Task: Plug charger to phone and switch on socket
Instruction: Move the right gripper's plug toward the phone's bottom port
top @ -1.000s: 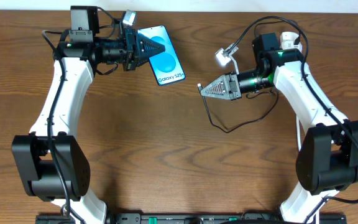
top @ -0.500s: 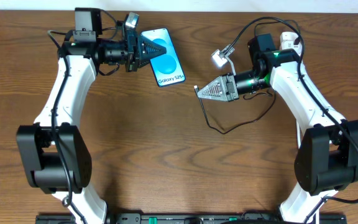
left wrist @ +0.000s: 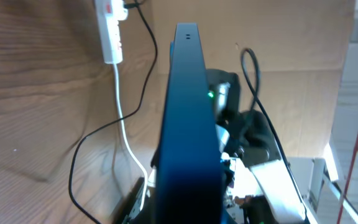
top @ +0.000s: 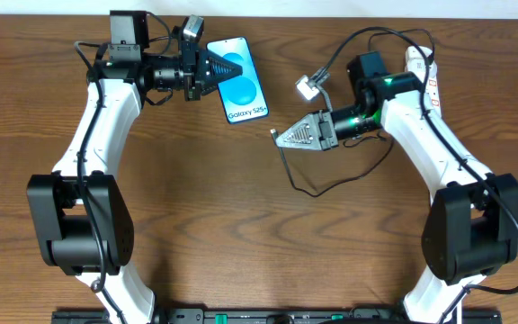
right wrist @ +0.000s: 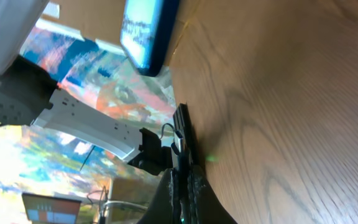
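Observation:
The phone (top: 239, 79) shows blue circles and "Galaxy S25+" text at the back of the table. My left gripper (top: 232, 68) is shut on its upper part; in the left wrist view the phone (left wrist: 188, 112) stands edge-on between the jaws. My right gripper (top: 281, 137) is shut on the charger's thin black cable, whose plug tip (top: 272, 133) pokes out a little right of the phone's lower end. In the right wrist view the tip (right wrist: 181, 121) points toward the phone (right wrist: 145, 31). The cable (top: 317, 187) loops on the table. The white socket strip (top: 428, 76) lies at the back right.
The socket strip (left wrist: 109, 31) with red markings, its white cord (left wrist: 122, 106) and the black cable show in the left wrist view. The black adapter (top: 367, 65) sits by the strip. A small white camera sits on the right arm.
My right gripper has moved left toward the phone with the plug tip. My left gripper has barely moved, holding the phone.

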Robot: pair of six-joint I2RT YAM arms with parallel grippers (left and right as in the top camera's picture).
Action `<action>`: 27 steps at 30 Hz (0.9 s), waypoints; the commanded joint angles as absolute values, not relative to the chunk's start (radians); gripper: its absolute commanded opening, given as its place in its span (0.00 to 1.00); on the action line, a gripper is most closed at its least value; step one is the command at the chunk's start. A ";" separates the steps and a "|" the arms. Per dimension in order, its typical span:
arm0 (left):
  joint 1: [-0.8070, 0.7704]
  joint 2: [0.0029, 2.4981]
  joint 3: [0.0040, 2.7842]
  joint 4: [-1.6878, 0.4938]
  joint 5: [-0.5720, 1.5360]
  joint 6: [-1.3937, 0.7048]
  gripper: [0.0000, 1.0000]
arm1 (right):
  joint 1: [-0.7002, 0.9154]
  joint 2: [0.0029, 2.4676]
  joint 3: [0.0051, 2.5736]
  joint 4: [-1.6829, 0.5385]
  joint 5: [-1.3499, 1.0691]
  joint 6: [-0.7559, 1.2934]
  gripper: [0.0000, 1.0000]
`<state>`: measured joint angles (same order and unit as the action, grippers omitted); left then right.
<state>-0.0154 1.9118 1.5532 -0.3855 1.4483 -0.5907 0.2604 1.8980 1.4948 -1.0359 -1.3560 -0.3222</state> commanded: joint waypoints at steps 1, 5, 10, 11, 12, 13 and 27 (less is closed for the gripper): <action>-0.010 1.910 1.555 -0.380 1.423 -0.626 0.07 | 0.290 1.895 1.497 -0.995 -1.410 -0.254 0.01; -0.010 1.910 1.555 -0.377 1.385 -0.627 0.07 | 0.299 1.895 1.497 -0.900 -1.410 -0.158 0.01; -0.010 1.910 1.555 -0.352 1.371 -0.627 0.07 | 0.301 1.895 1.497 -0.792 -1.411 -0.043 0.01; -0.010 1.910 1.555 -0.340 1.372 -0.627 0.07 | 0.302 1.895 1.497 -0.777 -1.411 -0.031 0.01; -0.010 1.910 1.555 -0.332 1.372 -0.627 0.07 | 0.303 1.895 1.497 -0.766 -1.410 -0.020 0.01; -0.010 1.910 1.555 -0.327 1.372 -0.627 0.07 | 0.304 1.895 1.497 -0.757 -1.410 -0.010 0.01; -0.010 1.910 1.555 -0.282 1.337 -0.714 0.07 | 0.309 1.898 1.497 -0.708 -1.410 0.030 0.01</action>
